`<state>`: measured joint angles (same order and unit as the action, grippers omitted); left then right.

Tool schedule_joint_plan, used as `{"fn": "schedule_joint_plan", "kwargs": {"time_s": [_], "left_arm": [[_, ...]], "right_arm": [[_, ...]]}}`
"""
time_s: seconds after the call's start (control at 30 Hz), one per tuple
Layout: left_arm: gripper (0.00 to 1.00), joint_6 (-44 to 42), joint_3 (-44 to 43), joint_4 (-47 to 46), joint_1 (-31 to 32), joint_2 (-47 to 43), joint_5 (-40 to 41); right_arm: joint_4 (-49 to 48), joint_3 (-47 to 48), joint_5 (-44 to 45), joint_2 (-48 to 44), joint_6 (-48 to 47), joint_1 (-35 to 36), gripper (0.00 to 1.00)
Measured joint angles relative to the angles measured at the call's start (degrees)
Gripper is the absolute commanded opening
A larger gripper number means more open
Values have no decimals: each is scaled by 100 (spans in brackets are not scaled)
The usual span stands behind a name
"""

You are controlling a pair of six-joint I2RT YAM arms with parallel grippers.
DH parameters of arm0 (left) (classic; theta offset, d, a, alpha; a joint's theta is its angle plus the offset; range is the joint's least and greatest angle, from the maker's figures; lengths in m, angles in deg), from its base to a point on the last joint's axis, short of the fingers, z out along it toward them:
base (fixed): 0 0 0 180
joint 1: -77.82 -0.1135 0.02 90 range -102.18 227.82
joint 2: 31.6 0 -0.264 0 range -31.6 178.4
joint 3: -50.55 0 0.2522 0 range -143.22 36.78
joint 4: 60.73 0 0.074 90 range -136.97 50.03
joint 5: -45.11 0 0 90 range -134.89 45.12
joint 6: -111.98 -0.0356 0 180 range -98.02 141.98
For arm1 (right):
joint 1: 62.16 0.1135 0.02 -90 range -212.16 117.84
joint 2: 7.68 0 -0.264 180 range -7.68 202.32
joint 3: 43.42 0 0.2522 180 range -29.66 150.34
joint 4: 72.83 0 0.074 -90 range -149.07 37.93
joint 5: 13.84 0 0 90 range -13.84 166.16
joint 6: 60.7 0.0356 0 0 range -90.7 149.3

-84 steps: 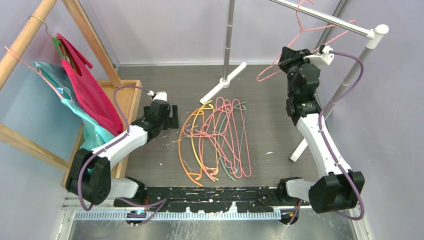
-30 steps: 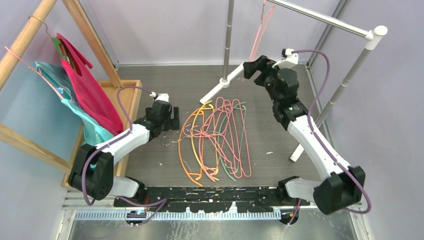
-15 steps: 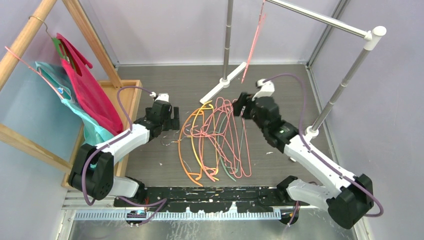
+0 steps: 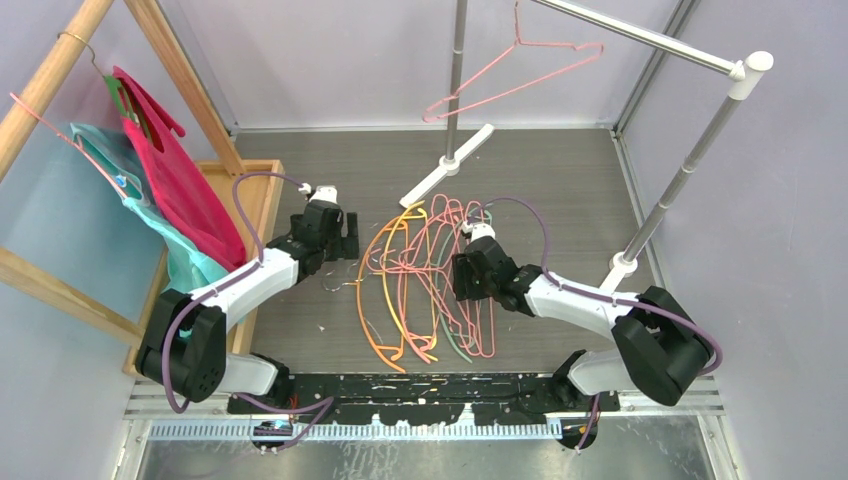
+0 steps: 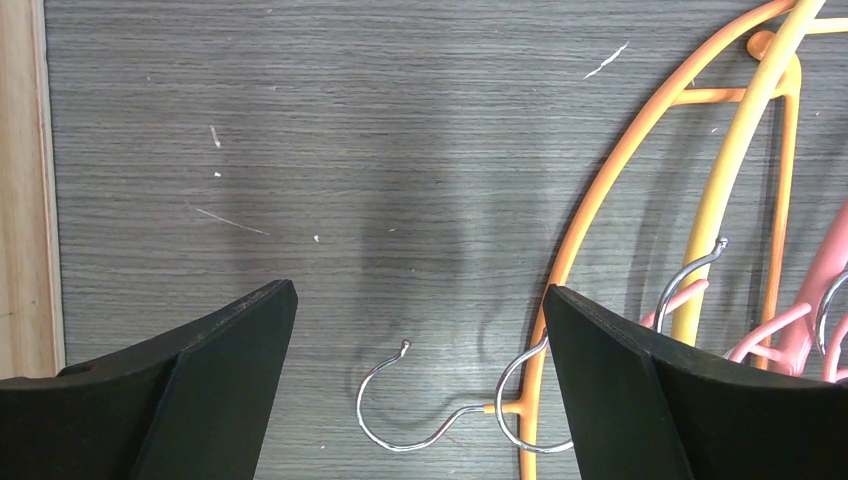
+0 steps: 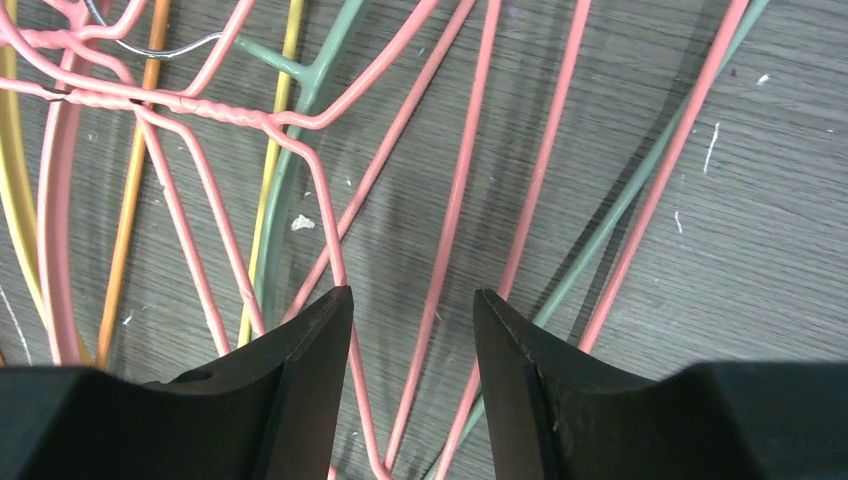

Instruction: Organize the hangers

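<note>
My right gripper is spread and empty. Its jaws straddle one thin pink wire rod in the tangled pile of thin pink, orange, yellow and pale green hangers, which lies mid-table toward the near edge. My left gripper is spread wide and holds nothing. It sits over bare grey tabletop at the pile's left side, just beside the orange plastic hanger and its hook.

Risks:
- The rods lie close and crossed, so closing could catch a neighbouring rod too.
- The pale green hanger threads under the pink ones, so a lift may drag several hangers or snag hooks.

One pink wire hanger hangs tilted on the silver metal rail at the far edge.

Hard to tell:
- whether my right fingertips touch the rod
- which hanger the rod belongs to
- the total hanger count

My fingers cover the rods' near ends.
</note>
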<state>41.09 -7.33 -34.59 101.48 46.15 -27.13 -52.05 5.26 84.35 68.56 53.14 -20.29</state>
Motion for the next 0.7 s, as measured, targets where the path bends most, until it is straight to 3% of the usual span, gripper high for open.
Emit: {"fn": "schedule_joint_plan", "kwargs": {"time_s": [0.27,0.5,0.7], "left_arm": [[98,0,0,-4,0,0,0],[98,0,0,-4,0,0,0],[98,0,0,-4,0,0,2]], "right_arm": [[-57,0,-122,-59,-4,111,45],[-48,9,-101,-271,-13,424,44],[-160,17,-79,107,-20,507,42]]}}
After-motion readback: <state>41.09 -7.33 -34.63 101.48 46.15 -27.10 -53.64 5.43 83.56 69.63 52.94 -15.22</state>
